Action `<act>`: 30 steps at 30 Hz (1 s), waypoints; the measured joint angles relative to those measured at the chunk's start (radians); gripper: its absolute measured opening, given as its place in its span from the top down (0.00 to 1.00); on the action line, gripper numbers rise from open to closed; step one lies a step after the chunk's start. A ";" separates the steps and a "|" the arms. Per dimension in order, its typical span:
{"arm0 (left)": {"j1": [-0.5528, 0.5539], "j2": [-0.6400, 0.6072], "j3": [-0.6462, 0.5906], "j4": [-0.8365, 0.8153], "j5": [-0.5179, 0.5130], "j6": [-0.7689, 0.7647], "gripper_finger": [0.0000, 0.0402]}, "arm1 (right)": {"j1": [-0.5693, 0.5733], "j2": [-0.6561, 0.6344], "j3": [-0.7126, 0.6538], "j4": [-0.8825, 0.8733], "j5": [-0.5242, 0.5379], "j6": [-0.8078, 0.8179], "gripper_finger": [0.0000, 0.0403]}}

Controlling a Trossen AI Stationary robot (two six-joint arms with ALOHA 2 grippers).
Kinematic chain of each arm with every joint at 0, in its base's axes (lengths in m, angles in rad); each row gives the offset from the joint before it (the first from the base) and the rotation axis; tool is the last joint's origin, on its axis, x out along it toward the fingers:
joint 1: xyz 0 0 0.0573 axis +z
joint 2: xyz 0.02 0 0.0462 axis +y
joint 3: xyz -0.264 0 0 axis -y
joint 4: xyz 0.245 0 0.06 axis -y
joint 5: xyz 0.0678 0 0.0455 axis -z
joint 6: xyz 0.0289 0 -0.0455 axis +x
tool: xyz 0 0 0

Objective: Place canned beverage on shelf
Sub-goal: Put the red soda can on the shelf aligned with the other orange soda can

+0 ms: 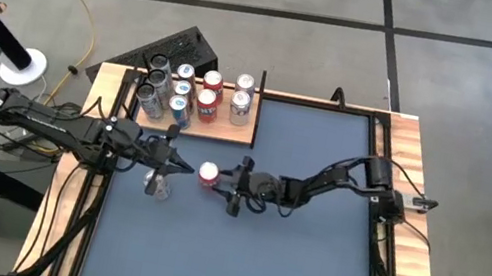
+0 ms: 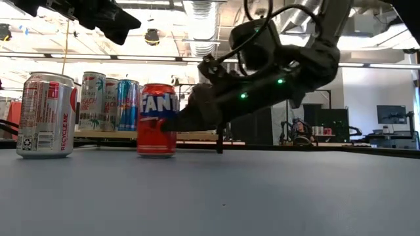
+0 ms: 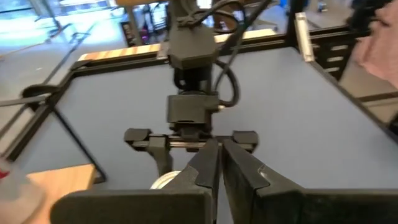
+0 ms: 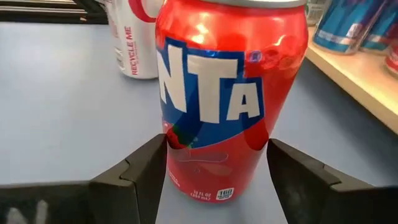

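The red can [image 4: 231,93] stood on the table [image 1: 306,260], near the shelf [image 1: 226,135]. The right gripper [image 4: 216,165] reached low and level, fingers [image 4: 140,171] flanking the can's middle; contact could not be confirmed. If lifted too low, the can risked tipping or striking the shelf edge. The left gripper [image 3: 219,165], pressed together, hovered over the silver can [image 1: 158,183].

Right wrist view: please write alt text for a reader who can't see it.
A red Fanta can stands upright on the blue table between the right gripper's two open fingers. A white can stands behind it, with the wooden shelf alongside.
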 joint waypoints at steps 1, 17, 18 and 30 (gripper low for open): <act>0.000 0.000 0.000 -0.001 -0.017 -0.002 0.96 | -0.007 0.007 0.008 0.000 0.000 -0.011 0.35; 0.037 0.001 0.014 -0.073 -0.257 -0.131 0.51 | -0.073 0.009 0.074 -0.003 0.027 0.037 0.35; 0.053 0.006 0.021 -0.083 -0.239 -0.156 0.48 | -0.072 0.009 0.074 -0.003 0.030 0.037 0.35; 0.147 0.123 0.031 -0.059 -0.080 -0.254 0.34 | -0.069 0.009 0.074 -0.037 0.033 0.037 0.35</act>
